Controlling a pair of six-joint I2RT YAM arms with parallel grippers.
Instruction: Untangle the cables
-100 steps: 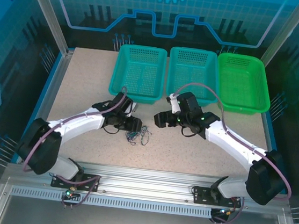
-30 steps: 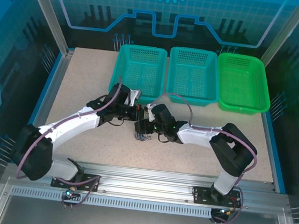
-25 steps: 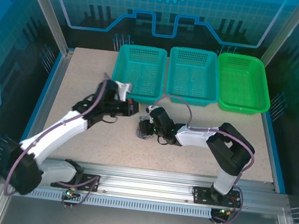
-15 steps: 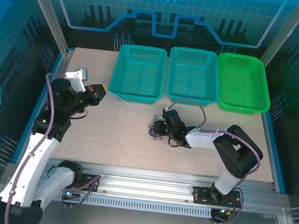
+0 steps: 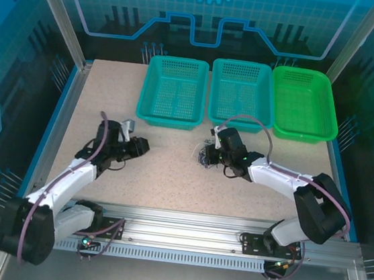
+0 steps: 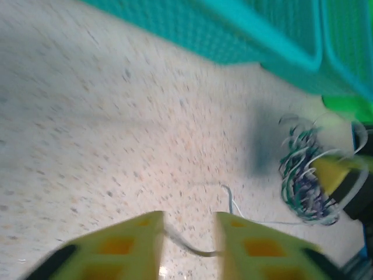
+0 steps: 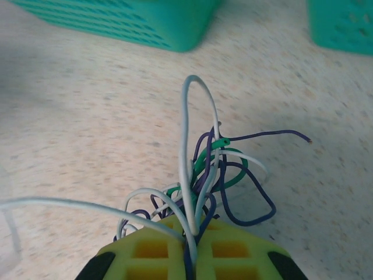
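The cables (image 7: 217,166) are clamped in the right gripper (image 7: 192,233). Its yellow fingers are pressed together on the roots of the pale, green and purple loops, and the knot sprouts just ahead of its tips over the speckled surface (image 7: 70,116). One pale strand (image 7: 70,203) leaves the clump and runs off sideways, away from this gripper. A teal basket (image 7: 145,23) stands further ahead of it.

The left gripper (image 6: 189,224) has just let go: its fingers stand apart, and the thin end of that strand lies loose in the gap between them, touching neither that I can make out. The bundle sits well ahead of it and to its right.

A second ago both grippers were together on the clump, the left one shut and the right one half open. The left arm then swung far out to its own side, drawing the strand with it. It has now come back higher, pointing towards the bundle, while the right gripper has closed and carried the bundle a little nearer the baskets.

The pull seems to have drawn one wire partly out, but it still leads into the knot. Separation looks begun, not done, and a fresh grasp probably comes next.
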